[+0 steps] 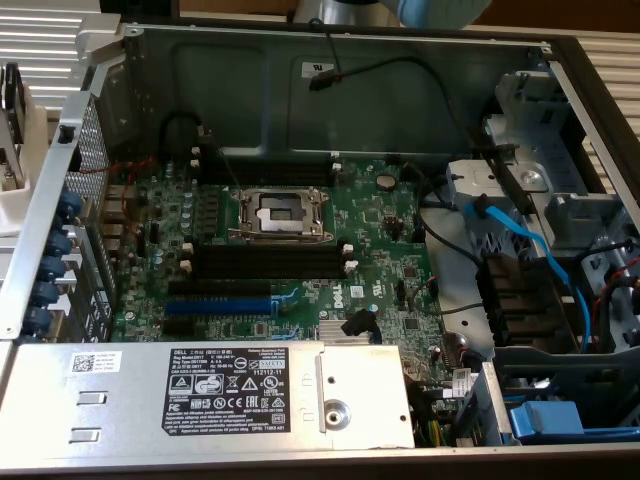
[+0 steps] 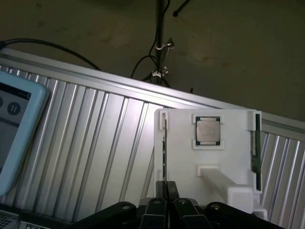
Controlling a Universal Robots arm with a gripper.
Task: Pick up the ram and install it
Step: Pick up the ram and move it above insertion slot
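- Wrist view first: a pale-blue-framed screen (image 2: pixel 14 129) showing a round pause symbol lies on the ribbed silver metal surface (image 2: pixel 95 143).
- Here's the ram (image 2: pixel 165 148), a thin dark stick seen edge-on, standing in one end groove of the white plastic holder (image 2: pixel 228 157). The black claw (image 2: pixel 166 187) is shut and empty well above the stick, fingers pressed close together.
- Next along, a square silver processor chip (image 2: pixel 208 130) sits in the holder's recess, and a second green stick (image 2: pixel 255 148) stands in the opposite groove.
- Over to the exterior view, from its left: the blue expansion slot (image 1: pixel 218 307), then the black label (image 1: pixel 225 392) on the grey power supply reading "DELL".
- Further right, the long black memory slots (image 1: pixel 268 262), and a white "DELL" mark on the green motherboard (image 1: pixel 370 225).
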